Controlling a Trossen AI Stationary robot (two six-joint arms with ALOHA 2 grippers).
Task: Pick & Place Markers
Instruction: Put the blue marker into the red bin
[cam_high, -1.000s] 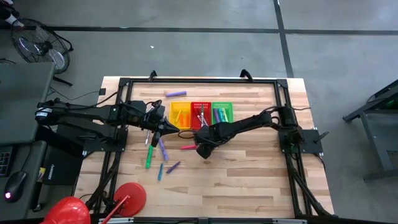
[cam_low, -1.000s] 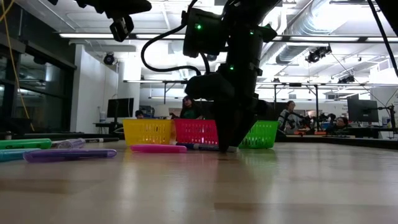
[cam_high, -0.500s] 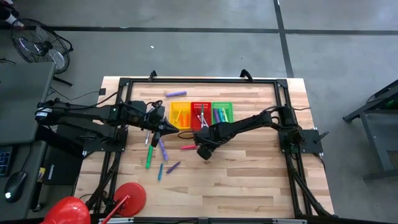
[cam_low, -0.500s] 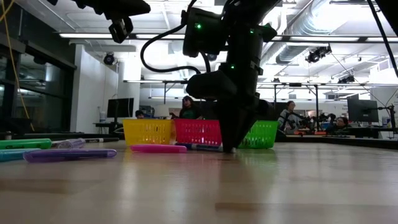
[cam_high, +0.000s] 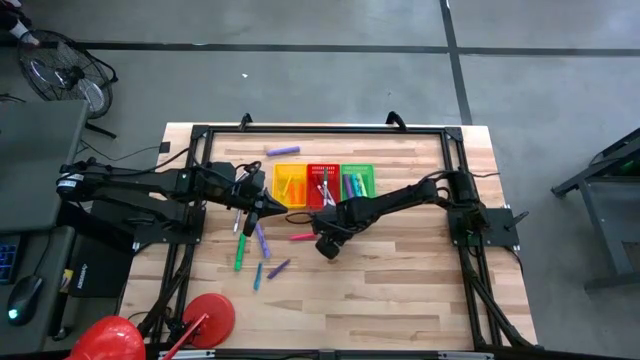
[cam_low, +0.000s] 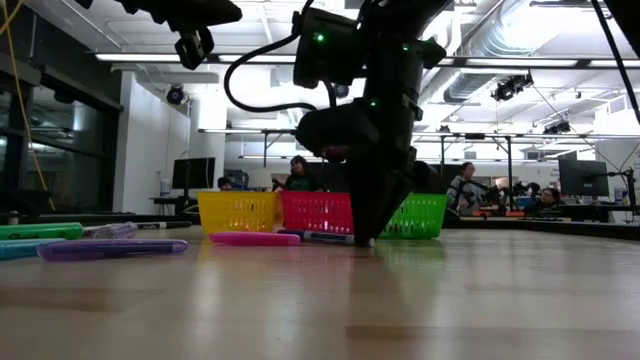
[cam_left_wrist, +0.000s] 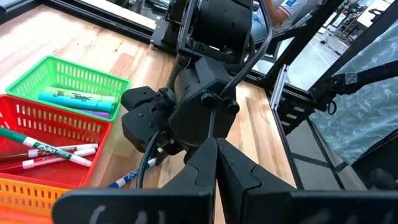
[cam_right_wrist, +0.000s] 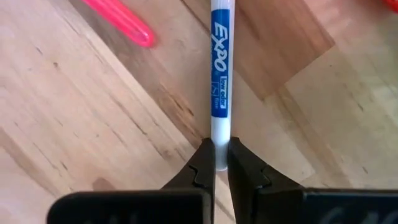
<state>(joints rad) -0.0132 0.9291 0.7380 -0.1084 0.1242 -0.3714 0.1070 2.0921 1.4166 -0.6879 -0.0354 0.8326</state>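
Note:
My right gripper (cam_right_wrist: 221, 167) (cam_high: 325, 245) is down at the table in front of the red basket, shut on a white marker with a blue label (cam_right_wrist: 220, 74) (cam_low: 322, 237) (cam_left_wrist: 127, 179). A pink marker (cam_right_wrist: 124, 22) (cam_high: 302, 237) lies just beside it. My left gripper (cam_left_wrist: 216, 142) (cam_high: 265, 207) hangs shut and empty above the table, left of the yellow basket. Green (cam_high: 240, 255), purple (cam_high: 262, 238) and teal (cam_high: 258, 276) markers lie flat on the table's left half. More markers lie inside the baskets. My right gripper pinches the blue-labelled marker's near end (cam_right_wrist: 220, 155) between its two fingertips (cam_right_wrist: 204, 167). The fingers come steeply from above, and the marker runs straight on away from them. The rest of the marker (cam_low: 322, 237) lies low along the table top.
Yellow (cam_high: 290, 183), red (cam_high: 322, 186) and green (cam_high: 357, 181) mesh baskets stand in a row at the table's far middle. One purple marker (cam_high: 282, 150) lies beyond them. A black frame (cam_high: 320, 130) rings the table. Bare wood lies on the near and right parts.
My right gripper has edged a little toward the table's left while staying down at the table. My left arm has kept still.

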